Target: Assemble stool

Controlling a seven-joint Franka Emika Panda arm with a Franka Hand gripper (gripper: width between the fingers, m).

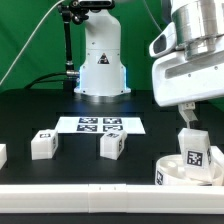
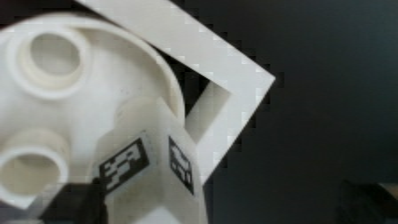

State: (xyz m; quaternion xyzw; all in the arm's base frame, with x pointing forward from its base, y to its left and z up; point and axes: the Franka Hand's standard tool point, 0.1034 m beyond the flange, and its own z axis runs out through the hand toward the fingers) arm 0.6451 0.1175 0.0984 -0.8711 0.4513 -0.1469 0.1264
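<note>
The round white stool seat (image 1: 172, 172) lies at the front of the exterior view's right. A white leg (image 1: 195, 150) with a black-and-white tag stands upright in it. My gripper (image 1: 191, 119) hangs just above that leg's top, open and holding nothing. In the wrist view the seat (image 2: 71, 110) shows two round sockets. The tagged leg (image 2: 157, 165) rises between my spread fingers, one dark fingertip (image 2: 71, 205) beside it. Two loose legs (image 1: 42, 143) (image 1: 112, 145) stand on the black table, left of the seat.
The marker board (image 1: 100, 125) lies flat mid-table in front of the robot base (image 1: 100, 70). A long white rail (image 1: 90, 190) runs along the front edge; it passes close by the seat. Another white part (image 1: 2, 154) sits at the left edge.
</note>
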